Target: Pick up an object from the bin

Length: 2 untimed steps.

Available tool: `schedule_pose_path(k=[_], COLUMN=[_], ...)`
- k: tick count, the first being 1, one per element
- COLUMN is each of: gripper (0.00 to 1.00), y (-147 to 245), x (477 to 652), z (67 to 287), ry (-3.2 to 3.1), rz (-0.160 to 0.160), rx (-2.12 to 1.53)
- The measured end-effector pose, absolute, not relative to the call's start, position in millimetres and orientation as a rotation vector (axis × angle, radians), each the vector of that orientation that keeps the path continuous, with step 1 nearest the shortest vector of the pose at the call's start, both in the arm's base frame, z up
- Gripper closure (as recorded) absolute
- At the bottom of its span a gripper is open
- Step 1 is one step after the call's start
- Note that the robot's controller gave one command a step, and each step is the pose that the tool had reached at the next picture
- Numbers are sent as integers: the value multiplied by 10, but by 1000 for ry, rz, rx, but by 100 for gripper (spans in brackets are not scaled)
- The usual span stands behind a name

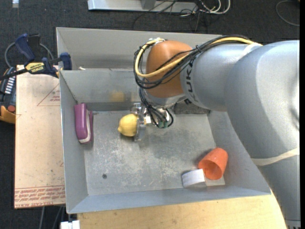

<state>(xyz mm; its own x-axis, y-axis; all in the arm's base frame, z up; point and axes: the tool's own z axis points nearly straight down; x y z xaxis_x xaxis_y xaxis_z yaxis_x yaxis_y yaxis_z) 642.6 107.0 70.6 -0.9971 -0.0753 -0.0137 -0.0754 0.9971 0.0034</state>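
End effector (141,122) is sitting just beside the yellow lemon (127,125); we are finding its opening unreadable and the lift pending.

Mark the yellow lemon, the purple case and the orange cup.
yellow lemon (127,126): camera view, its middle.
purple case (82,122): camera view, its top face.
orange cup (215,162): camera view, its side wall.
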Motion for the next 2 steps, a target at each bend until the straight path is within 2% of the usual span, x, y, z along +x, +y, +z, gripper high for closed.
schedule_pose_path(k=[2], gripper=[100], y=[1079], x=[6421], z=[734], ry=[3126], rz=[8], rx=[-118])
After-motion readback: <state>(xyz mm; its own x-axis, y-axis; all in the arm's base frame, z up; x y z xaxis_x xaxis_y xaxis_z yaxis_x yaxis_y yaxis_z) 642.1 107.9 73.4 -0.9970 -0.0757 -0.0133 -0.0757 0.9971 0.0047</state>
